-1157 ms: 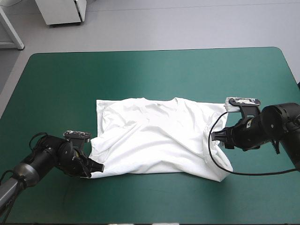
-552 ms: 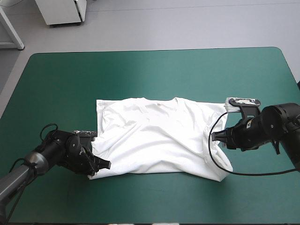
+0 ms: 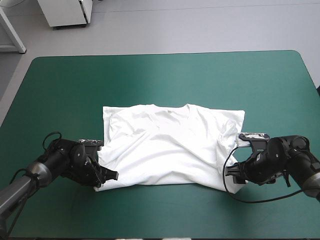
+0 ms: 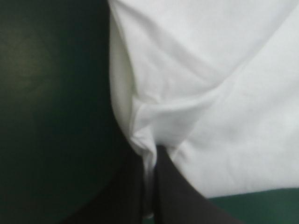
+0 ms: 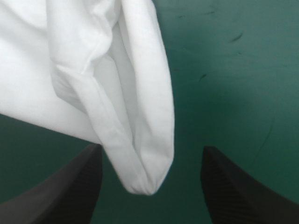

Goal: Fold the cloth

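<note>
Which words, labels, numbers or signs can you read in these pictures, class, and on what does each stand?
None can be read.
The T-shirt is plain white, with no print or label showing.
The cover is plain teal-green; the few dark scuffs in the right wrist view are not writing.

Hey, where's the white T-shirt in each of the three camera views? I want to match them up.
High view: the T-shirt lies at the table's middle, left gripper and right gripper at its near corners.
Left wrist view: its corner is pinched in the shut left gripper.
Right wrist view: its folded corner lies between the open right gripper's fingers.
Shared landmark: the teal-green cover.
</note>
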`<state>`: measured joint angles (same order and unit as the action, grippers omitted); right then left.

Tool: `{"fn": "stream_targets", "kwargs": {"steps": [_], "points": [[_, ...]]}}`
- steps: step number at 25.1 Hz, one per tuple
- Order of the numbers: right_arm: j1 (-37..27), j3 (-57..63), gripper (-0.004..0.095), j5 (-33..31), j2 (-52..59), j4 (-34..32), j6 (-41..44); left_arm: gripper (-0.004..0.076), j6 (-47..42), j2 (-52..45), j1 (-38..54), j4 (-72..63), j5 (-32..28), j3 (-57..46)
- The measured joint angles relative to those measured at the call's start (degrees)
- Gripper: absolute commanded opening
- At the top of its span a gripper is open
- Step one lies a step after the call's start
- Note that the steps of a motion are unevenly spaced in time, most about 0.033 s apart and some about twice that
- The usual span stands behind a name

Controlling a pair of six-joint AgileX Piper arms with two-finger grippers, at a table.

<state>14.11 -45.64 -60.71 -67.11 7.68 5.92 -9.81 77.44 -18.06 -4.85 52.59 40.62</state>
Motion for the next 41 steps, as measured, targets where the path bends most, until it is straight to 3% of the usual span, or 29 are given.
{"fn": "stream_targets", "kwargs": {"steps": [9,11,12,13,14,18,23,29,41], "points": [[0.0,2.1,0.0298,4.6,-9.1,-1.4,2.0,-0.0009,0.0,0.0,0.0,0.0,-0.1,0.0],[0.0,2.1,0.0211,4.7,-10.6,-2.0,3.0,-0.0009,-0.2,0.0,0.0,0.0,-0.1,0.0],[0.0,2.1,0.007,4.7,-10.9,-2.3,3.2,-0.0009,-0.2,0.0,0.0,0.0,-0.1,0.0],[0.0,2.1,0.0005,4.9,-11.0,-2.7,3.3,-0.0009,-0.2,0.0,0.0,0.0,-0.1,0.0],[0.0,2.1,-0.0016,4.9,-11.1,-2.7,3.3,-0.0009,-0.2,0.0,0.0,0.0,-0.2,0.0],[0.0,2.0,-0.0019,4.7,-11.2,-2.1,3.3,-0.0009,-0.1,0.0,0.0,0.0,-0.2,0.0],[0.0,-4.4,-0.0019,-1.0,-8.1,-2.1,3.3,-0.0009,0.0,0.0,0.0,2.5,1.6,3.0],[0.0,-16.3,-0.0019,-3.8,-5.1,-2.1,3.4,-0.0009,3.6,-2.4,0.0,4.3,3.7,15.6],[0.0,-24.6,-0.0019,4.7,-10.1,-10.1,5.0,-0.0009,5.9,3.9,0.0,7.3,-4.2,28.5]]}}
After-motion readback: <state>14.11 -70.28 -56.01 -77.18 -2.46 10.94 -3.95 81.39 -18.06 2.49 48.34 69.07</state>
